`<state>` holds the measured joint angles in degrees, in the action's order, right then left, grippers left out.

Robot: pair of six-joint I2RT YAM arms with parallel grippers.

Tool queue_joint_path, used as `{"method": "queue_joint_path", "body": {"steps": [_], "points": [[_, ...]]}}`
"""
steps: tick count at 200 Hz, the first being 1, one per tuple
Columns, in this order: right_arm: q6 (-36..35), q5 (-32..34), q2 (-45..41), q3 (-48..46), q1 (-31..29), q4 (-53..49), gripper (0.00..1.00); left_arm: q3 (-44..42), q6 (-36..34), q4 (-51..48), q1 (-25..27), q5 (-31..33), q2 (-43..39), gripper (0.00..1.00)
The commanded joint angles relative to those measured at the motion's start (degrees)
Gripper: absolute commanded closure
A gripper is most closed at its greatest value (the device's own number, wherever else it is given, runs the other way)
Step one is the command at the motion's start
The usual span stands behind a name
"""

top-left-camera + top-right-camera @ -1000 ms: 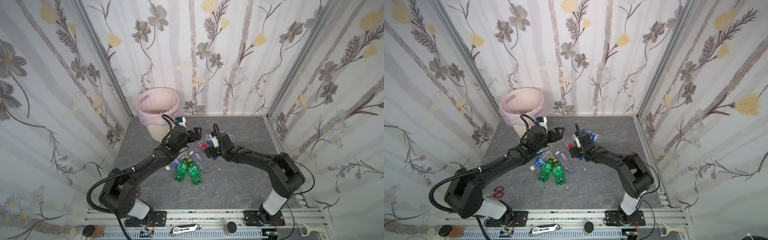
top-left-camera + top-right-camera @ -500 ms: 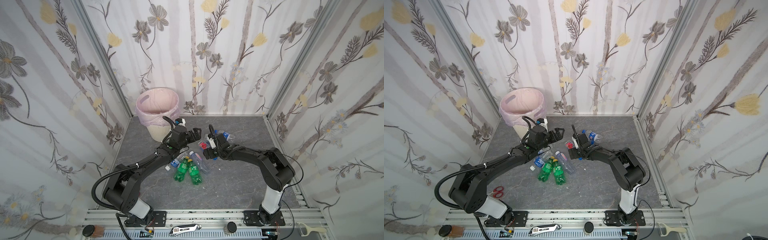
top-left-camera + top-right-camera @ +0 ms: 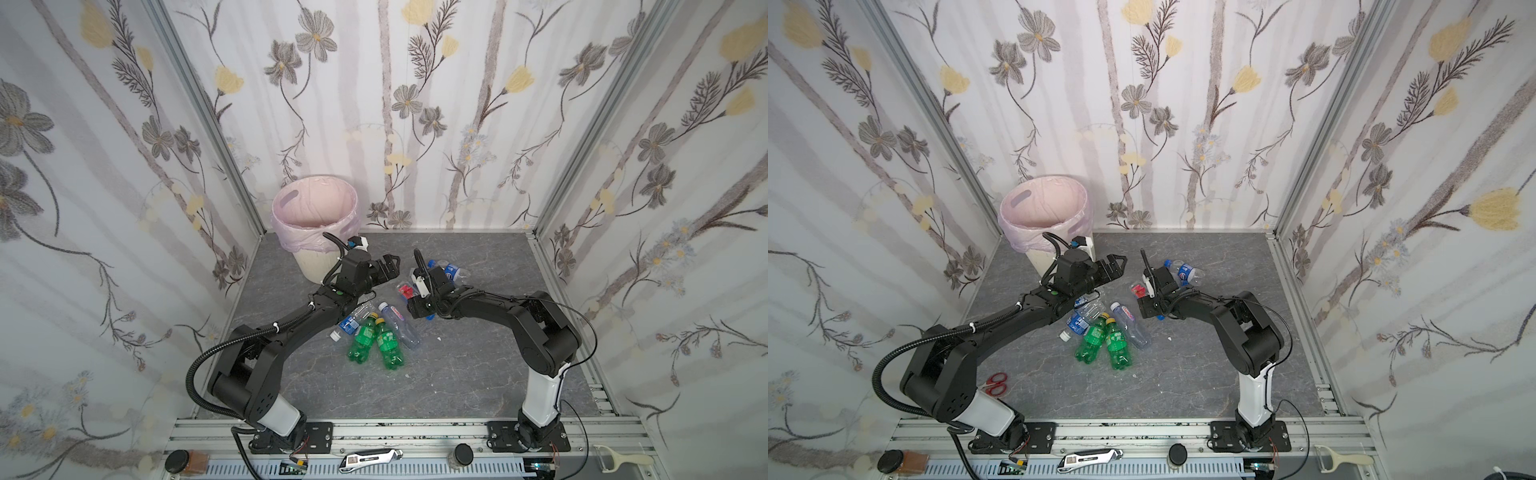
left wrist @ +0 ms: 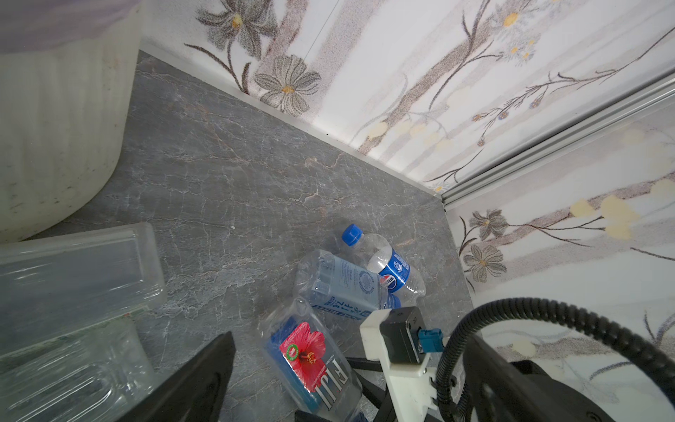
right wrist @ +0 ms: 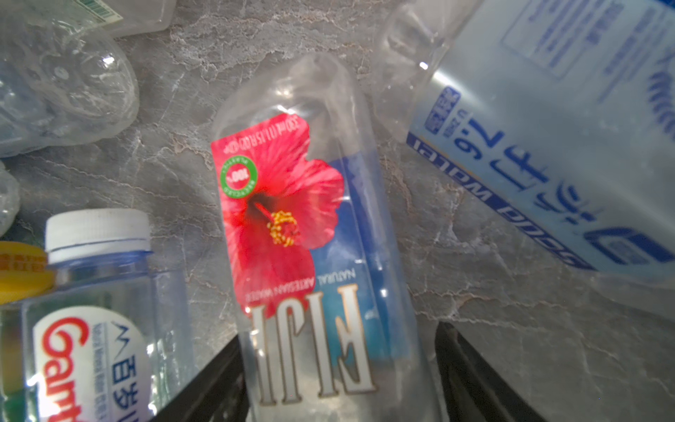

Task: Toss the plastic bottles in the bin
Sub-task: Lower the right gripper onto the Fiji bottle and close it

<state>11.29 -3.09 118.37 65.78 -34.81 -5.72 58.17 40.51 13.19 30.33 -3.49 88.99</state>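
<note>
Plastic bottles (image 3: 400, 328) lie scattered over the middle of the grey worktop (image 3: 465, 374), outside the bin (image 3: 309, 268), which stands in the far left corner with a pink bag (image 3: 291, 237) folded over its rim. Two green bottles (image 3: 365, 338) lie side by side nearest the front, with a white-capped bottle (image 5: 106, 285) just beside them. The right claw (image 5: 338, 336) is down at a flower-label bottle (image 5: 310, 237) that lies flat. Its fingers sit apart on either side of the body, and a sliver of worktop shows at one side, so it is not clenched. The left claw (image 3: 1120, 267) hovers between bin and pile, spread wide and empty.
</note>
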Motion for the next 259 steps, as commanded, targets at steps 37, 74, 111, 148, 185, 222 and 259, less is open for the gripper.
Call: {"method": "queue_joint_path", "body": {"steps": [37, 74, 111, 148, 185, 222, 259], "points": [[-0.4, -1.6, -1.9, -0.9, -0.1, 1.6, 0.32, 0.6, 0.7, 0.5, -0.1, -0.7, 0.6, 0.00], [-0.7, -2.1, -4.2, -2.4, -0.1, 3.5, 0.35, 0.7, 1.1, 0.5, 0.0, -1.3, 1.2, 0.00], [-0.8, -2.2, -4.7, -2.9, -0.1, 3.9, 0.36, 0.8, 1.2, 0.5, -0.3, -1.3, 1.2, 0.00], [-0.7, -2.2, -2.8, -1.5, -0.2, 2.3, 0.35, 0.8, 1.2, 0.5, -0.5, -1.3, 0.9, 0.00], [-0.6, -2.7, -0.4, 0.5, -0.3, 0.2, 0.33, 0.8, 1.5, 0.5, -0.5, -1.5, 1.0, 0.00], [-0.6, -2.3, -0.1, 0.7, -0.3, 0.0, 0.41, 0.8, 1.6, 0.5, -0.5, -1.6, 0.9, 0.00], [-0.8, -3.0, -1.9, -0.4, -0.3, 1.3, 0.44, 0.8, 2.0, 0.5, -0.6, -2.1, 1.5, 0.00]]}}
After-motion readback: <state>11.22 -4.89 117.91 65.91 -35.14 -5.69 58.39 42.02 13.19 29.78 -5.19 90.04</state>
